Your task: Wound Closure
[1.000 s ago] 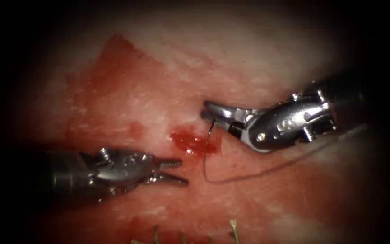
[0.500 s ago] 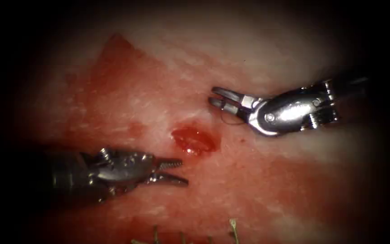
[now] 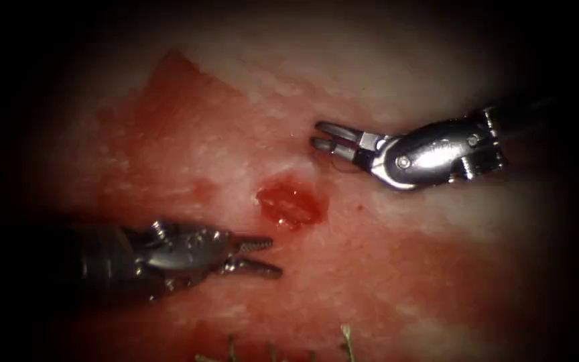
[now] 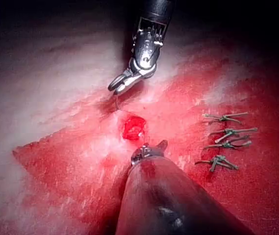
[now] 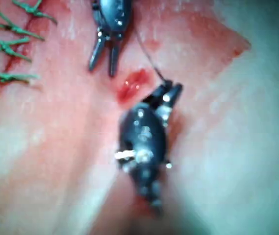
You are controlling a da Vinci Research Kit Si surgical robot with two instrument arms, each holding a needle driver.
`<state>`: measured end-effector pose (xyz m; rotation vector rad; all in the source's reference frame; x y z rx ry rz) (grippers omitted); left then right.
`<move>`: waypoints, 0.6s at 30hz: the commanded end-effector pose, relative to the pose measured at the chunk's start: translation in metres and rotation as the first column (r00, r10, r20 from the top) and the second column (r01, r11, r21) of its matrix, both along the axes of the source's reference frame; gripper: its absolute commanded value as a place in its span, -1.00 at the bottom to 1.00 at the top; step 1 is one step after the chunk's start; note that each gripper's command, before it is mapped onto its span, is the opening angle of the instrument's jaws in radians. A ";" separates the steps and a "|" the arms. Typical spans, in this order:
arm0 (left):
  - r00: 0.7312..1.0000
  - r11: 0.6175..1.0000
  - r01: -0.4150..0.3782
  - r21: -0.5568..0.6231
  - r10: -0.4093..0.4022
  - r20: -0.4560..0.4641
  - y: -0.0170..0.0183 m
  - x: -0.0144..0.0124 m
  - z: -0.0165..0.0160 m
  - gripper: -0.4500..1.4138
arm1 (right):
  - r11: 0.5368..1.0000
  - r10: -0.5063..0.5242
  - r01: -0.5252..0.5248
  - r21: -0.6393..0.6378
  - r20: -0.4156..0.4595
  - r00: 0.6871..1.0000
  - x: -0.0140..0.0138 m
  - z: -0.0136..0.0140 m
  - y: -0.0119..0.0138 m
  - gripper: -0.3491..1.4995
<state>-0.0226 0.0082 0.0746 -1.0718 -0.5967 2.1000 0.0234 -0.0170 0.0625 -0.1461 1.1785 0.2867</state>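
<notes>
The tissue (image 3: 397,281) has a small open red cut (image 3: 291,204) at its middle, also seen in the wrist views (image 4: 133,128) (image 5: 132,85). My left tool (image 3: 275,257) lies left of and below the cut, its jaws open and holding nothing (image 4: 151,148) (image 5: 103,68). My right tool (image 3: 315,134) hovers above and to the right of the cut with its jaws slightly parted (image 4: 114,89) (image 5: 171,88). A thin dark thread (image 5: 146,56) trails from its tip (image 4: 115,104), and a short loop of it (image 3: 343,163) shows under the jaws.
Several green tied stitches (image 4: 225,137) (image 5: 7,46) close an earlier stretch of the cut, and their cut ends (image 3: 346,338) poke up at the lower edge. Red fluid (image 3: 169,134) stains the tissue on the left.
The right tool lifted up and to the right, turned its wrist and parted its jaws. The long thread that lay on the tissue right of the cut is gone. The left tool stayed put.
</notes>
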 end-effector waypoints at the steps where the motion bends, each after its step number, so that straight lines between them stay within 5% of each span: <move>1: 1.000 1.000 -0.002 0.004 0.002 0.001 -0.0008 -0.0006 0.0005 -0.46 | 1.000 -0.010 0.010 0.005 -0.002 1.000 0.0006 0.0006 -0.0008 -1.00; 5: 1.000 1.000 -0.002 0.004 0.002 0.002 -0.0008 -0.0006 0.0005 -0.46 | 1.000 -0.009 0.009 0.018 -0.004 1.000 0.0008 0.0006 -0.0007 -1.00; 13: 1.000 1.000 -0.005 0.005 0.005 0.000 -0.0008 -0.0006 0.0005 -0.46 | 0.951 0.074 -0.051 0.306 -0.063 0.995 0.0022 0.0018 -0.0007 -1.00; 18: 1.000 1.000 -0.006 0.005 0.006 0.001 -0.0008 -0.0006 0.0005 -0.46 | 0.921 0.123 -0.085 0.381 -0.075 0.990 0.0024 0.0026 -0.0013 -1.00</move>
